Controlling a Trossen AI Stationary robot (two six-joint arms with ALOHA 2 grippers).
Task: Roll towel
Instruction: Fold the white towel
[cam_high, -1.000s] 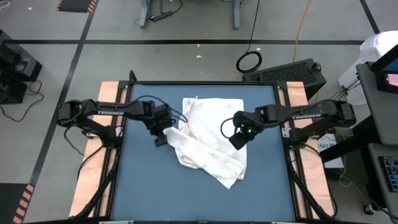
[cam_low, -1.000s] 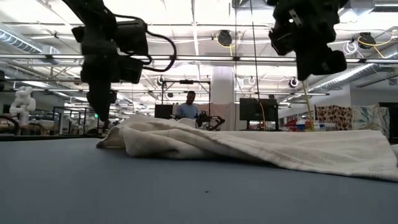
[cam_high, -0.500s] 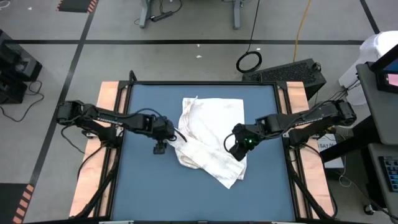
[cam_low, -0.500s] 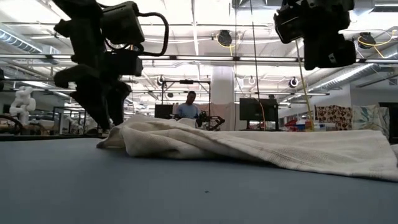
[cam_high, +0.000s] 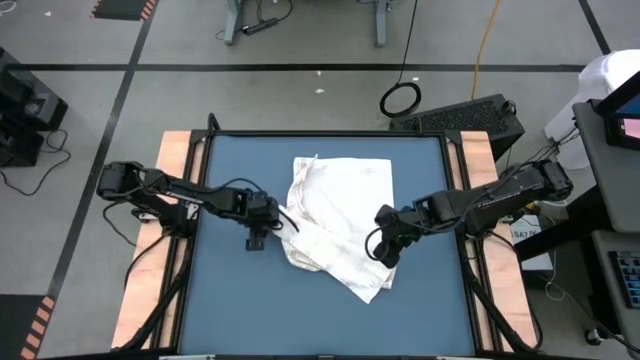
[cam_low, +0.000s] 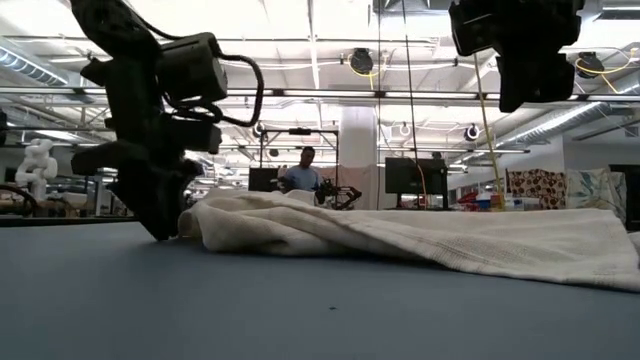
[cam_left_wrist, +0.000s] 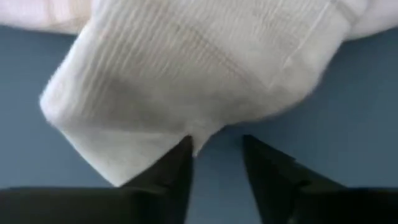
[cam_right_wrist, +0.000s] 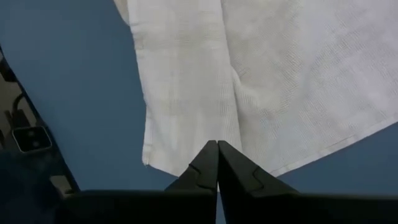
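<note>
the left gripper (cam_high: 257, 240) has dropped to the blue worktop (cam_high: 230, 300) at the towel (cam_high: 335, 225)'s left edge, fingers narrowed but apart, holding nothing. the right gripper (cam_high: 384, 252), pressed together, has slid nearer over the crumpled towel mid-worktop. a person (cam_low: 303, 170) stands in the workshop behind.
</note>
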